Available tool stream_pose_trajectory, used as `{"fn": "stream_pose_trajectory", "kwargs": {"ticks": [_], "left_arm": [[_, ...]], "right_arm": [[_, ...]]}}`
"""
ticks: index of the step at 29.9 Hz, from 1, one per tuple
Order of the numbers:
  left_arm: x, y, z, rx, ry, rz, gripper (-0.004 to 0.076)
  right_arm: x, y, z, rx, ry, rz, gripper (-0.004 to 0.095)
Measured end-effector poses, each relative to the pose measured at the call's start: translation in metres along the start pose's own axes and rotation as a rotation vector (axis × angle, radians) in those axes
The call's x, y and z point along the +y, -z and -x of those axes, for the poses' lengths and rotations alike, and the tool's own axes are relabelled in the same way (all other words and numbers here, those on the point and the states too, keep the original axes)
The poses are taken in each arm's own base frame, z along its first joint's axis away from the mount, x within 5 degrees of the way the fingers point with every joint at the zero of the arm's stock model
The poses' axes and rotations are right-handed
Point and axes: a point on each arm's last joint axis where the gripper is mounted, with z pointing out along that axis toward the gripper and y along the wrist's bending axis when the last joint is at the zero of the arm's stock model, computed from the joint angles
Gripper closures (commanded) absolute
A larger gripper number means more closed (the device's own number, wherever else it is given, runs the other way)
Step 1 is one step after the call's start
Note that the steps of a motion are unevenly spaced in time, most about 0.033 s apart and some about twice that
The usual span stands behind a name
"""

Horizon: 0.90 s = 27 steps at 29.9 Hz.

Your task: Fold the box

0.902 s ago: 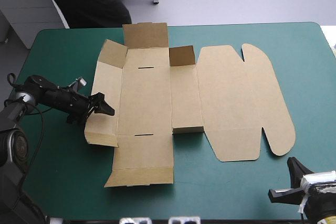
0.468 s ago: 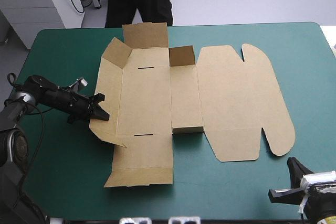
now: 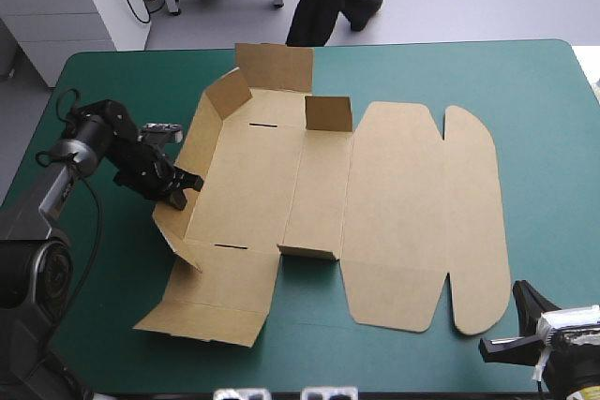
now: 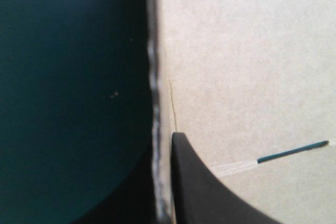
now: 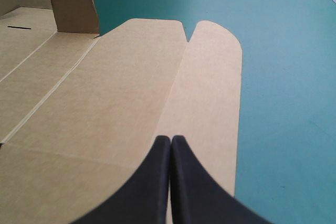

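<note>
**Brown board half-raised, pinned by one claw only**

The brown box [image 3: 319, 194] lies spread across the teal-green surface [image 3: 544, 119]. Its long side wall [image 3: 194, 138] is tilted up, and the left claw [image 3: 183, 183] is clenched on that wall's edge, with the board sandwiched between its black fingers [image 4: 210, 192]. The base panel and its slot [image 4: 292, 149] lie just beyond that claw, on the inner side of the wall. The right claw [image 5: 170, 140] is pressed shut on nothing. It hovers apart from the board, with the rounded lid [image 5: 157, 77] flat ahead of it.

The main risk appears to be the sheet sliding instead of bending. Nothing weighs down the base or the lid, so a push from the left claw would likely drag the whole box across the cover, and it already sits askew to the surface's edges. The pinch is also close to the wall's rim, so the board could slip free and drop flat. The loose corner flap [image 3: 202, 302] on the near side of the left claw may catch or crease off its score line if the wall goes higher without being guided.
</note>
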Motion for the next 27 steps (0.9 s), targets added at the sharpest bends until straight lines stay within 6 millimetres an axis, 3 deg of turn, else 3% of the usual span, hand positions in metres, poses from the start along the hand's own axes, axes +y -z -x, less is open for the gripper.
{"fn": "stream_pose_trajectory", "kwargs": {"ticks": [5,11,18,27], "left_arm": [[-0.028,0.014,0.020,-0.007,-0.194,0.169,0.0732],[-0.058,0.058,0.047,-0.142,-0.403,0.289,0.0732],[-0.086,0.098,0.060,-0.237,-0.637,0.458,0.0732],[-0.113,0.105,0.063,-0.143,-0.999,0.685,0.0732]], "right_arm": [[0.000,0.000,0.000,0.000,0.000,0.000,0.0928],[0.000,0.000,0.000,0.000,0.000,0.000,0.0928],[0.000,0.000,0.000,0.000,0.000,0.000,0.0927],[0.000,0.000,0.000,0.000,0.000,0.000,0.0928]]}}
